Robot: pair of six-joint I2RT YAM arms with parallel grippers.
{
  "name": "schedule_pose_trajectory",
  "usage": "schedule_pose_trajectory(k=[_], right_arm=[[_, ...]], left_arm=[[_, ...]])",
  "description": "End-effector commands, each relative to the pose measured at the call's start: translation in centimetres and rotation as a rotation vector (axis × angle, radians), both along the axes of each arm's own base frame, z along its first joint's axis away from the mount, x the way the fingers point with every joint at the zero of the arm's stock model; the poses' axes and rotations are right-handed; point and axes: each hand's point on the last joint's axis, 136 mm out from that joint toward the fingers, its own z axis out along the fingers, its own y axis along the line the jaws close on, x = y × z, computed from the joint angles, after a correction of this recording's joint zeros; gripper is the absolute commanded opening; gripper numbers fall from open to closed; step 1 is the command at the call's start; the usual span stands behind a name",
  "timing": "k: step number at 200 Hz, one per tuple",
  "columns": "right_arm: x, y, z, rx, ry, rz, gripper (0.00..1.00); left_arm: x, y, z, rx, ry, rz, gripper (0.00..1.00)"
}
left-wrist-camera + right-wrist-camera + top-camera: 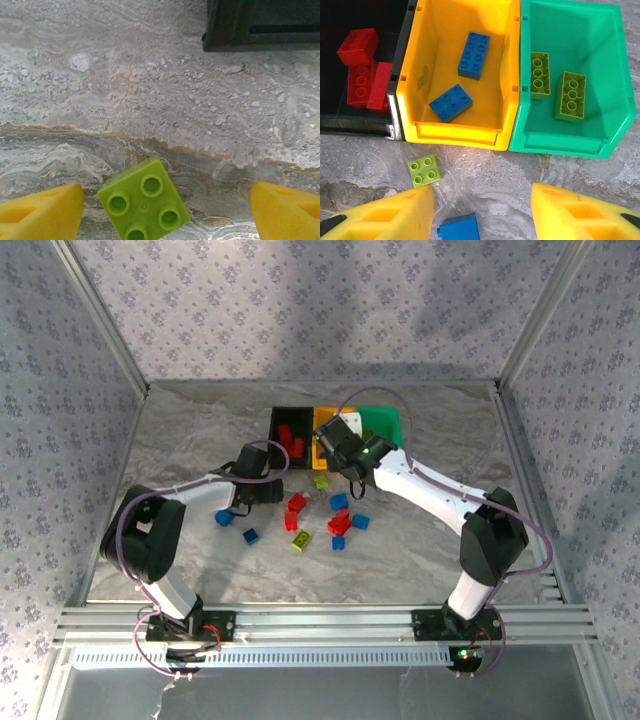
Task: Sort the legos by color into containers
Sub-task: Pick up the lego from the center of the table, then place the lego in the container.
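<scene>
Across the overhead frame spreads the marbled table, with the left arm rising from the lower left and the right arm from the lower right. At upper centre of that frame 3 containers stand touching in a row: the black bin, the orange-yellow bin and the green bin.

The right gripper hangs just in front of the bins, its jaws apart and clamped on nothing. A blue brick sits at the bottom edge of the right wrist frame between the fingers, closer to the one at lower left; whether it touches that finger I cannot tell. The left gripper has its jaws wide apart, 1 on either side of a yellow-green brick with 4 studs, which lies studs up on the table with bare stone showing on both sides. A corner of the black bin fills the upper right of the left wrist frame.

Seen from the right wrist, red bricks lie in the black bin, 2 blue bricks in the orange-yellow bin and 2 yellow-green bricks in the green bin. Another small yellow-green piece lies on the table just in front of the orange-yellow bin. Loose legos, red, blue and yellow-green, are scattered at the centre of the overhead frame, below the bins
</scene>
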Motion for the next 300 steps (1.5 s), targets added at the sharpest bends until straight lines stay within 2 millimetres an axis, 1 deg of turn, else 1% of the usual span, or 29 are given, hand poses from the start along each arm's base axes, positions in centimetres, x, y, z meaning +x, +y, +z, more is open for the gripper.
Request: schedule_pose_trajectory(k=[1,6,15,41,45,48,69,75,89,93,96,119,122,125,142,148,150,152,166,182,203,223,229,240,252,261,273,281,300], right_arm=[[0.1,-1.3,1.2,-0.008,-0.042,-0.036,0.55],[0.4,-1.2,1.5,0.006,-0.062,-0.042,0.55],[0.3,-1.4,1.5,0.01,-0.066,-0.045,0.55],[0.3,-1.9,1.8,0.012,-0.076,-0.048,0.55],[0.3,-2.0,1.8,0.012,-0.078,-0.049,0.55],[0.3,-2.0,1.8,0.009,-0.078,-0.051,0.55],[0.4,-2.4,1.8,0.011,-0.076,-0.064,0.55],[0.4,-2.5,1.8,0.012,-0.077,-0.066,0.55],[0.2,-2.8,1.8,0.014,-0.085,-0.072,0.55],[0.2,-3.0,1.7,0.013,-0.084,-0.075,0.55],[0.1,-3.1,1.6,0.013,-0.083,-0.077,0.55],[-0.3,-4.1,0.9,0.038,-0.065,-0.103,0.55],[-0.3,-4.2,0.7,0.044,-0.062,-0.106,0.55],[-0.4,-4.4,0.5,0.047,-0.058,-0.109,0.55],[-0.9,-5.4,-0.3,0.064,-0.05,-0.127,0.55],[-0.9,-5.7,0.0,0.075,-0.057,-0.138,0.55],[-1.3,-6.2,-0.9,0.06,-0.04,-0.142,0.55],[-1.5,-6.4,-1.2,0.058,-0.034,-0.144,0.55],[-2.0,-7.8,-1.3,0.055,-0.028,-0.167,0.55],[-2.6,-9.8,-1.5,0.05,-0.034,-0.201,0.55],[-3.6,-12.6,-2.3,0.072,-0.027,-0.252,0.55],[-4.6,-15.0,-4.0,0.104,-0.012,-0.293,0.56],[-4.9,-15.9,-4.9,0.115,0.002,-0.31,0.56],[-5.5,-17.1,-6.5,0.143,0.035,-0.334,0.56],[-6.1,-18.4,-8.2,0.159,0.076,-0.359,0.55],[-6.4,-19.0,-8.8,0.151,0.089,-0.36,0.55],[-6.8,-19.6,-9.4,0.137,0.1,-0.363,0.55],[-6.9,-19.8,-9.6,0.139,0.102,-0.36,0.55],[-7.2,-19.9,-9.9,0.164,0.101,-0.351,0.55]], left_arm=[[0.1,1.1,0.1,0.019,0.007,0.042,0.84],[0.1,1.2,-0.1,0.017,0.013,0.045,0.75],[0.2,1.4,-0.3,0.008,0.023,0.056,0.65],[0.3,1.4,-1.0,-0.018,0.061,0.062,0.64],[0.2,1.4,-1.1,-0.021,0.063,0.06,0.58],[0.2,1.2,-1.1,-0.025,0.065,0.057,0.56],[0.1,1.1,-1.0,-0.036,0.06,0.053,0.54],[0.1,1.1,-1.0,-0.04,0.059,0.052,0.46],[0.1,0.9,-0.9,-0.05,0.054,0.045,0.45],[0.1,0.9,-0.9,-0.053,0.053,0.043,0.38],[0.1,0.8,-0.8,-0.055,0.053,0.041,0.37],[0.0,0.6,-0.4,-0.069,0.04,0.028,0.35],[-0.1,0.6,-0.3,-0.073,0.037,0.025,0.31],[-0.1,0.5,-0.1,-0.077,0.033,0.023,0.29],[-0.1,0.5,0.5,-0.08,0.003,0.015,0.28],[-0.2,0.6,0.7,-0.081,-0.006,0.014,0.28],[-0.2,0.6,0.8,-0.082,-0.01,0.013,0.28],[-0.3,0.6,0.9,-0.084,-0.013,0.012,0.28],[-0.4,0.5,1.4,-0.097,-0.033,0.017,0.27],[-0.5,-0.4,2.2,-0.123,-0.057,0.012,0.28],[-0.1,-3.1,3.8,-0.146,-0.077,-0.023,0.28],[0.6,-6.5,5.3,-0.115,-0.08,-0.087,0.28],[1.1,-7.8,6.3,-0.112,-0.098,-0.107,0.28],[1.5,-9.8,7.0,-0.099,-0.107,-0.144,0.28],[2.3,-12.3,8.3,-0.106,-0.131,-0.177,0.28],[2.8,-14.0,9.0,-0.111,-0.14,-0.199,0.28],[3.4,-16.1,9.4,-0.104,-0.138,-0.228,0.28],[3.9,-17.6,10.1,-0.102,-0.148,-0.248,0.28],[5.0,-20.5,10.8,-0.076,-0.166,-0.282,0.29]])
